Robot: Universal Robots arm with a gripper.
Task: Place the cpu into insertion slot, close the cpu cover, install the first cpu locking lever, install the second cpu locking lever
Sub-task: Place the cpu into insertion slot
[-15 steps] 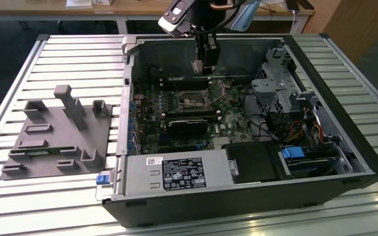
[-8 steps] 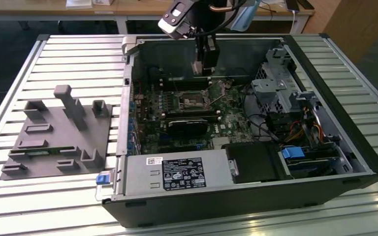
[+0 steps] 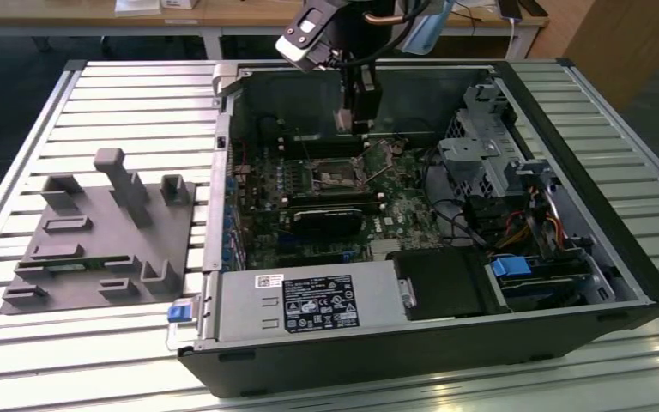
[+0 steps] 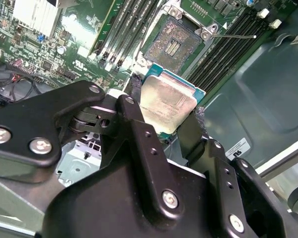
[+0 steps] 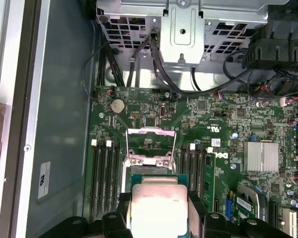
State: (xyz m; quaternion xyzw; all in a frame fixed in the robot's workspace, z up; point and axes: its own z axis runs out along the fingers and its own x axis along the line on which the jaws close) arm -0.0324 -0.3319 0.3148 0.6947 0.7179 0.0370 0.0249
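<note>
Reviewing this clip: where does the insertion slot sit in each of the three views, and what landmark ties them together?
Exterior view: insertion slot mid-board, below the claw in the picture.
Second wrist view: insertion slot, dark centre exposed, just beyond the cpu gripped in the claw.
First wrist view: insertion slot just beyond the cpu, between the black memory slots.
Shared landmark: the green motherboard.

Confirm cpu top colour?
The cpu top is silvery-grey, green-edged; best in the second wrist view.
</note>
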